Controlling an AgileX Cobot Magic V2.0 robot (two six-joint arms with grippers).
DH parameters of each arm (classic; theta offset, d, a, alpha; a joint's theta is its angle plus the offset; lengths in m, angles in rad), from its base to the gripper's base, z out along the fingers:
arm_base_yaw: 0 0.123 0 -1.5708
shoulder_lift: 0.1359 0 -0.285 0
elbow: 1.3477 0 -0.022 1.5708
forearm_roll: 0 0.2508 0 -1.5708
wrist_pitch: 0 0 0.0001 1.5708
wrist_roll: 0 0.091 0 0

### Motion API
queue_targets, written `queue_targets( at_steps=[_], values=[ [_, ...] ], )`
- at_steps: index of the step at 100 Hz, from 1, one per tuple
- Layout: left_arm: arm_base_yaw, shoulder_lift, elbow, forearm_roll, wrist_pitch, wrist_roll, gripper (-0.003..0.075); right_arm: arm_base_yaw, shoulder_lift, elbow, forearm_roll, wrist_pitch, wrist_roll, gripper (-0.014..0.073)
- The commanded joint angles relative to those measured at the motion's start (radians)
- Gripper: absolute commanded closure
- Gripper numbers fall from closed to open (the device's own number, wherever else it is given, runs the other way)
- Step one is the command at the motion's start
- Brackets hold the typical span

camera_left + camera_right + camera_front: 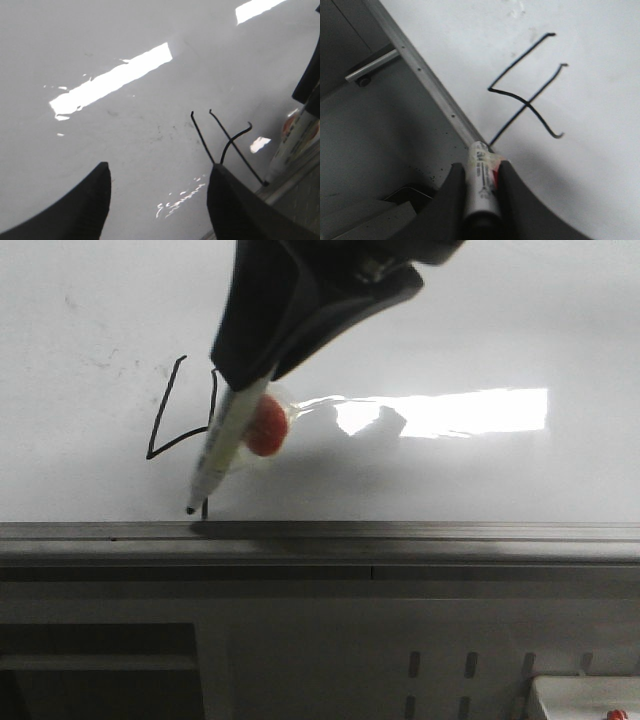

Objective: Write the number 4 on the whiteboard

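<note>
A thin black open-top number 4 (pixel 170 425) is drawn on the glossy whiteboard (pixel 480 330). It also shows in the right wrist view (pixel 525 97) and the left wrist view (pixel 225 140). My right gripper (pixel 245 375) is shut on a white marker (pixel 218 452) with a red blob taped to it. The marker tip (pixel 190 509) sits at the bottom of the 4's stem, just above the grey edge rail (pixel 400 532). In the right wrist view the marker (pixel 479 182) is clamped between the fingers (pixel 512 200). My left gripper (pixel 157 172) is open and empty over the board.
Bright rectangular glare (pixel 450 412) lies on the board right of the marker. Faint smudges (pixel 100 360) mark the upper left. Below the rail is a grey metal frame (pixel 300 640) with slots. A white box corner (pixel 585 700) shows at the lower right.
</note>
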Motion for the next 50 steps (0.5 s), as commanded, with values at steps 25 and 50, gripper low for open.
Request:
queue_targets(
  at_steps=[25,50],
  values=[
    [-0.218,0.177,-0.029,0.105,-0.292,-0.011,0.0334,0.085,-0.041,-0.113,-0.038,-0.032,-0.004,0.0659],
    [-0.223,0.366,-0.031,0.107,-0.381,-0.011,0.0334,0.102,-0.041,-0.123,-0.040,-0.010,-0.004,0.0659]
  ],
)
